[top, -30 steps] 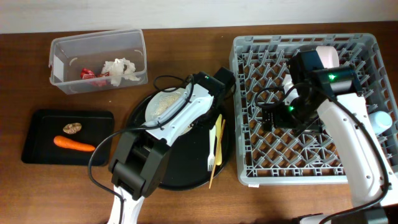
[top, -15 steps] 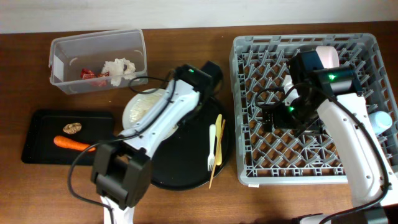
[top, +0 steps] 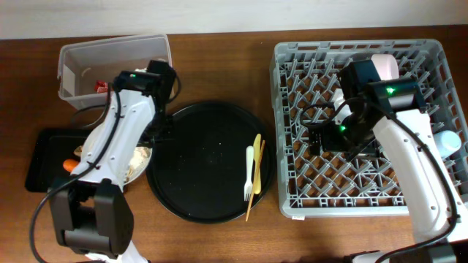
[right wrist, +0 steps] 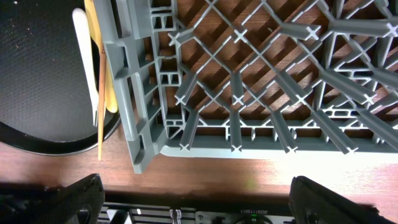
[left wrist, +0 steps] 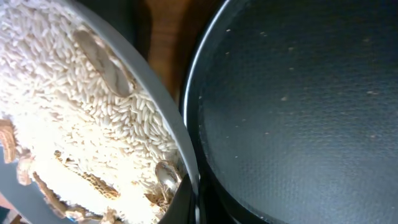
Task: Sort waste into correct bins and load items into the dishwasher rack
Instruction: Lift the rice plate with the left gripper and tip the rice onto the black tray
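left wrist: my left jaws pinch the white dish (left wrist: 163,118) rim; i'd tilt slowly so the rice (left wrist: 81,118) drops inside the black tray (top: 44,146). right jaws hang spread.

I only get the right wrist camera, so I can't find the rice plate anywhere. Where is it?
Observer: The left gripper holds the dish over the edge of the small black tray, beside the big round tray.
Operator: Is there rice on it?
Observer: Yes, rice covers nearly all of it.
Operator: What's in the black tray?
Observer: A bit of orange carrot peeks out; the rest is hidden.
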`<state>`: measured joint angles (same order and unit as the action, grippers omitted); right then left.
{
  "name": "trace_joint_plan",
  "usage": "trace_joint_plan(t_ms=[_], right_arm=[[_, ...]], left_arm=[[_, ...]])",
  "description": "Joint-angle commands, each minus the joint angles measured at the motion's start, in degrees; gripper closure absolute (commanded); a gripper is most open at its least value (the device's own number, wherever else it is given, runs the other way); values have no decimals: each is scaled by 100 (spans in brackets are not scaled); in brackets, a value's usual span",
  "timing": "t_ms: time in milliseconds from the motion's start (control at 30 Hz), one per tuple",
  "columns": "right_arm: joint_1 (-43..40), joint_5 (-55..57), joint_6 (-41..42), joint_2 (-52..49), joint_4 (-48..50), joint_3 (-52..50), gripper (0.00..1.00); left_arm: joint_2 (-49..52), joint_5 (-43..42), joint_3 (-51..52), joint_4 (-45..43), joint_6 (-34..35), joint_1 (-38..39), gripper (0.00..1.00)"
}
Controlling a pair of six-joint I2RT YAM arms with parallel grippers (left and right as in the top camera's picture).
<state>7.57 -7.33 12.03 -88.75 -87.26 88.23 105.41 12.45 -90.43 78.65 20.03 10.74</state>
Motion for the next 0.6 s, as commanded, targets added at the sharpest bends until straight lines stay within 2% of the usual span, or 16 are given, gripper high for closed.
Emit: trace_joint_plan(t_ms=[0, 100, 200, 333, 567], right_arm=[[-11, 57, 28, 63, -22, 7, 1], [-11, 57, 28, 63, -22, 7, 1], [-11, 57, 31, 63, -22, 7, 1], [-11, 55, 33, 63, -22, 7, 1], [-11, 55, 50, 63, -42, 7, 1]], left_arm=[[-232, -505, 363, -306, -503, -404, 100], [-232, -1377, 619, -822, -1272, -874, 100], [-232, -2697, 619, -863, -2159, -1661, 99], [-232, -4035, 619, -732, -2747, -2577, 100], [-820, -4312, 616, -728, -2761, -2817, 99]])
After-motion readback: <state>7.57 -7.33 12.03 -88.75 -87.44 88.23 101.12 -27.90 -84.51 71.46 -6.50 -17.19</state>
